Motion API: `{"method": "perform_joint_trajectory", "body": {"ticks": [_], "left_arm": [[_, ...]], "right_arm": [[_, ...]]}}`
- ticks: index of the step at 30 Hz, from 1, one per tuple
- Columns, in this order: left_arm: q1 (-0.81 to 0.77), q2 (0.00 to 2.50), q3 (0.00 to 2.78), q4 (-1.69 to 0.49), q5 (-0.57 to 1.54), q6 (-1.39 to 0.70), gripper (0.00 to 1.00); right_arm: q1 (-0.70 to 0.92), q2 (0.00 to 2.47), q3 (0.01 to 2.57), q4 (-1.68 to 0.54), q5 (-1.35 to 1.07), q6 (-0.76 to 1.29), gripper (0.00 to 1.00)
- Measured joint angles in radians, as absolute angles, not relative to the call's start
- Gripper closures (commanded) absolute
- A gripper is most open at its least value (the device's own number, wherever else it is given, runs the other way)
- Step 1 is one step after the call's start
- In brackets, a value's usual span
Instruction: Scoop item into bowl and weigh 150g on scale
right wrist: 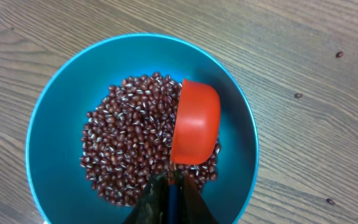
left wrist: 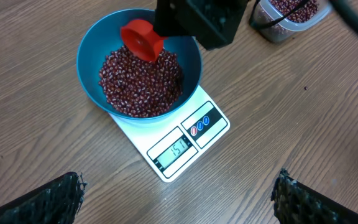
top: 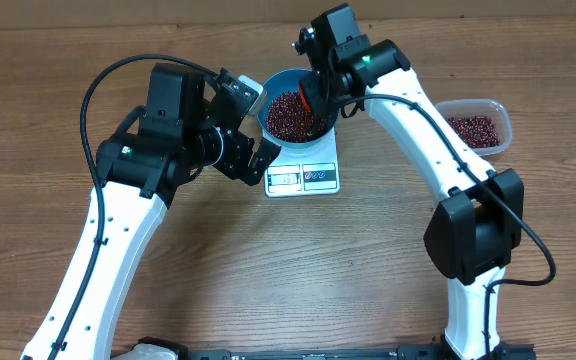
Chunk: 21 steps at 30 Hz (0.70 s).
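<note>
Over the bowl (left wrist: 92, 59), seated on the scale (left wrist: 143, 134), the right gripper (right wrist: 169, 186) is clenched on a red scoop (right wrist: 194, 121) tipped above the beans (left wrist: 140, 84). The left gripper (top: 258, 128), at nine o'clock of the scale, stands released. Filling appears nearly complete. The display digits are unclear, so the target weight is unverified.

Left claw (left wrist: 179, 202) agape, right claw (right wrist: 169, 198) clamped

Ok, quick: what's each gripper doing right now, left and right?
Left gripper: open, holding nothing.
Right gripper: shut on the red scoop by its handle, over the bowl.
</note>
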<state>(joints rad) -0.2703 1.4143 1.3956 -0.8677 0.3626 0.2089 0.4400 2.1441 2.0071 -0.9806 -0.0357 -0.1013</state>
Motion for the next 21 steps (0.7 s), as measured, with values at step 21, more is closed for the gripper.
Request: {"method": "perform_joint_trajectory", "body": {"ticks": [21], "left_arm": [[-0.27, 1.414, 1.396, -0.868, 0.363, 0.209, 0.0]], "right_arm": [[0.432, 2.156, 2.018, -1.026, -0.15, -0.101, 0.96]]}}
